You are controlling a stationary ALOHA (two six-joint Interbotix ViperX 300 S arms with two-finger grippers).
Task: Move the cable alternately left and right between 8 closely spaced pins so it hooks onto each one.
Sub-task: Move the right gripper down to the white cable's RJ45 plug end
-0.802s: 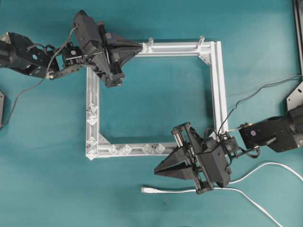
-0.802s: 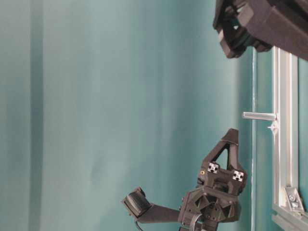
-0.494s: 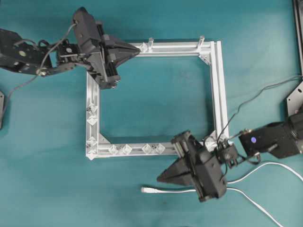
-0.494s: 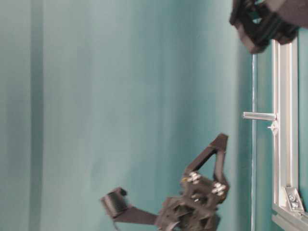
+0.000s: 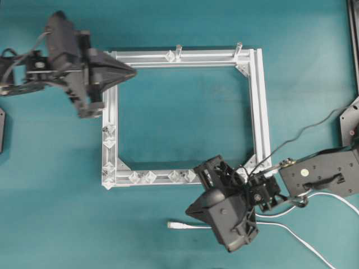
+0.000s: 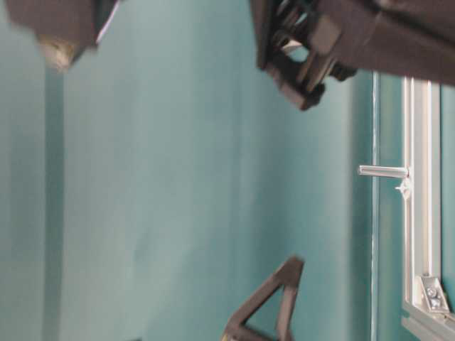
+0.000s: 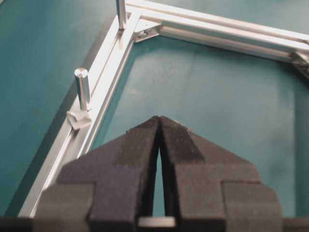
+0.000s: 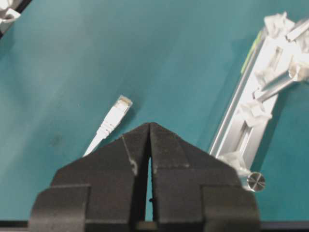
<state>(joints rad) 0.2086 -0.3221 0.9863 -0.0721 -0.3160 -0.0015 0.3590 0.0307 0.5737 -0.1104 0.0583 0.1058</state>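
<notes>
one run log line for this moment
left pincer: shut, empty, over frame | right pincer: shut, empty, above cable | cable: flat on table, unhooked | pins: bare

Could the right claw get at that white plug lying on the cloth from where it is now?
Probably yes. The plug lies loose on the teal cloth just ahead of the right claw, slightly to its left, with nothing between them. The claw is shut, though, so it would have to open first.
</notes>
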